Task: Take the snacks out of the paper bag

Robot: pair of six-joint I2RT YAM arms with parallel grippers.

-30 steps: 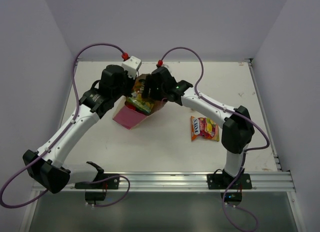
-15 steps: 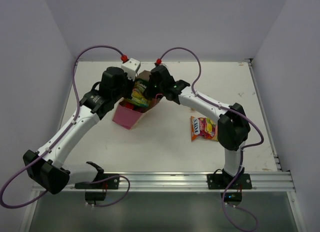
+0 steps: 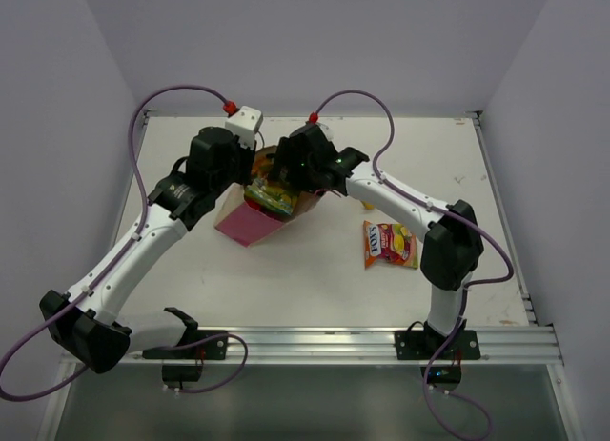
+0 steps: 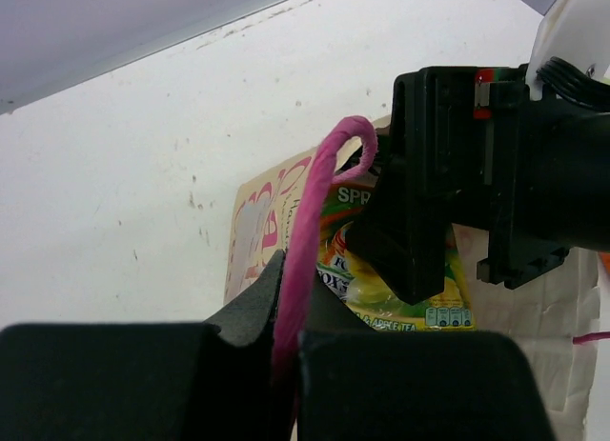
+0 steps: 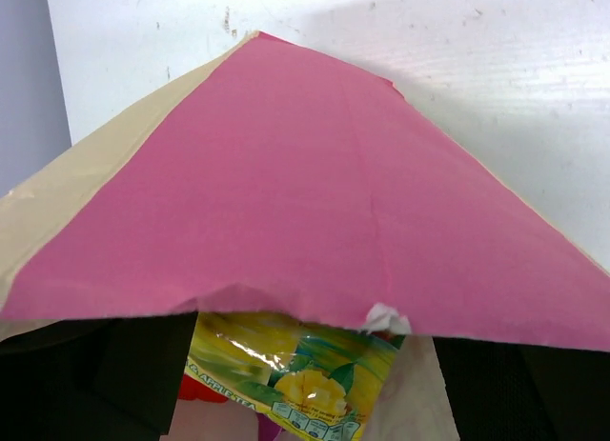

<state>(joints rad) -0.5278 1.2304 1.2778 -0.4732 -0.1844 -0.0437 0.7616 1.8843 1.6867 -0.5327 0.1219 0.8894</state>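
Your left hand (image 4: 286, 338) is pinching the pink cord handle (image 4: 307, 222) of the paper bag (image 5: 305, 193), which is sitting just ahead of it. Your right hand (image 5: 305, 389) is sitting at the bag's mouth, fingers standing apart around a green-yellow packet (image 5: 286, 365).

The right fingers (image 5: 124, 374) — shut a moment ago — now stand wide astride the green packet (image 5: 295, 370).
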